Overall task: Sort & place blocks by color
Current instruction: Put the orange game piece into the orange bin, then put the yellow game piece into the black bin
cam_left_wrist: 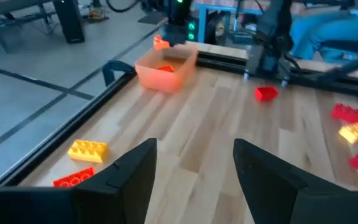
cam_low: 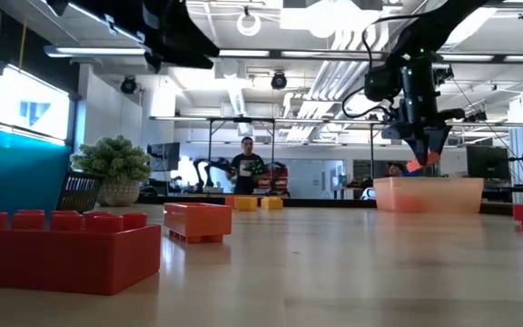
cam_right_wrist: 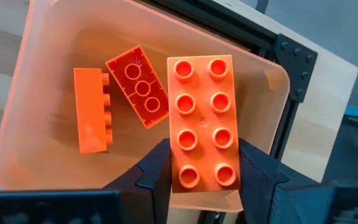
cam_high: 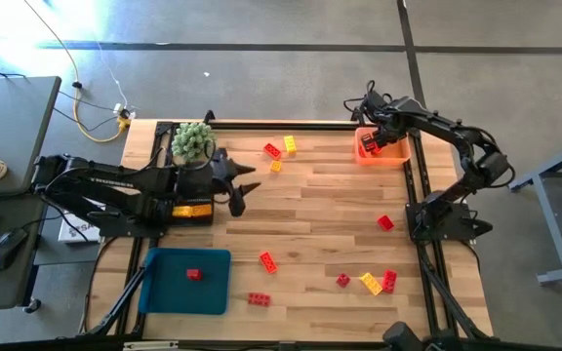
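My right gripper [cam_right_wrist: 205, 177] hovers over the translucent orange tray [cam_high: 394, 156] at the table's far right corner, starting to open around an orange eight-stud brick [cam_right_wrist: 202, 121]. Two more orange bricks [cam_right_wrist: 92, 111] [cam_right_wrist: 137, 93] lie on the tray's floor. My left gripper [cam_left_wrist: 194, 168] is open above bare wood near the table's left side [cam_high: 242, 185]. Red, yellow and orange bricks lie scattered on the table. One red brick [cam_high: 194, 274] rests in the blue tray [cam_high: 169, 292]. My right gripper still has the orange brick by its two long sides near one end [cam_right_wrist: 194, 177], one finger [cam_right_wrist: 157, 168] on each side. The fingers come from above, pointing down, and the studs face the wrist camera. The brick [cam_low: 416, 165] is lifted clear above the tray's rim.
A green spiky plant ball [cam_high: 191, 141] sits in a pale pot at the far left corner. A yellow brick [cam_high: 191, 210] shows under the left arm. More bricks cluster near the near right [cam_high: 371, 284]. Dark rails frame the table [cam_high: 261, 123]. A person [cam_low: 246, 168] stands far behind.
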Robot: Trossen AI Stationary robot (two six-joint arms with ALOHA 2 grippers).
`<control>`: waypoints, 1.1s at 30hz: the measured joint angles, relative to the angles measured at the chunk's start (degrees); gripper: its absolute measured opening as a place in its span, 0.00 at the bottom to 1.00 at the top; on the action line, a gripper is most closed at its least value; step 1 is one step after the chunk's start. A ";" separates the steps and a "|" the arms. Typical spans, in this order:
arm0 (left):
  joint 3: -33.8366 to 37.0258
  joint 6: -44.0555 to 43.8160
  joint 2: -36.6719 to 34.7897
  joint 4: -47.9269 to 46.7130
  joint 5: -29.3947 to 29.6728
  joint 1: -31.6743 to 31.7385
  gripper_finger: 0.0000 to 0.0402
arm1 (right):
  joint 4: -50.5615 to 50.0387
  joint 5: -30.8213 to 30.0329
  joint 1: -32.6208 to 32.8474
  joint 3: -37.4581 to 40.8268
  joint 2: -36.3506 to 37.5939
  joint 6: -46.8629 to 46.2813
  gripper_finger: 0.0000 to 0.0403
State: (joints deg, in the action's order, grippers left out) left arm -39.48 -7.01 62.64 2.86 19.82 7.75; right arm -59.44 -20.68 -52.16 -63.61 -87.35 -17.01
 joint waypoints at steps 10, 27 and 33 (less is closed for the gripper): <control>0.00 5.68 3.25 0.13 -13.06 6.56 0.50 | 0.27 -1.85 0.02 0.02 0.00 2.63 0.49; -13.04 18.19 20.52 -9.58 -15.39 15.53 0.50 | -0.62 1.14 0.07 0.02 0.00 2.99 0.51; -18.13 11.54 27.23 -12.49 -18.01 19.07 0.50 | -0.36 2.33 0.08 0.02 0.00 2.97 0.51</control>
State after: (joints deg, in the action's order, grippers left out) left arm -57.62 4.53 89.87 -9.63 1.82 26.82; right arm -59.80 -18.35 -52.09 -63.59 -87.35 -14.04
